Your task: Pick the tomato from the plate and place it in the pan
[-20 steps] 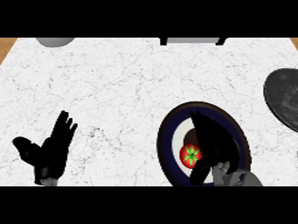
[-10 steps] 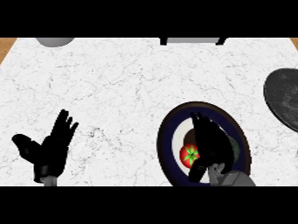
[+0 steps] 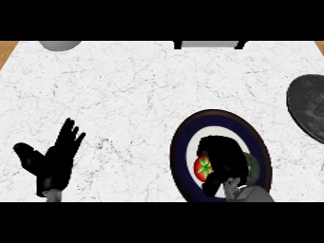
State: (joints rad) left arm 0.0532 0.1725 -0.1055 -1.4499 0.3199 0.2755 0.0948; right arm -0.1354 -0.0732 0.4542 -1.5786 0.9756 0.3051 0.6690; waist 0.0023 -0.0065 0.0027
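Right hand [image 3: 224,154] has drawn in a little over the tomato [image 3: 202,169], which lies on the plate [image 3: 181,147].
It hides the tomato's right side; whether it grips, I cannot tell. Left hand [image 3: 52,159] rests low left on the worktop [image 3: 122,95], fingers wide, holding nothing. Pan [image 3: 319,111] lies apart at the right edge.

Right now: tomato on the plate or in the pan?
On the plate. The tomato lies inside the plate rim, partly covered by the right robot hand; the pan at the right edge shows no tomato.
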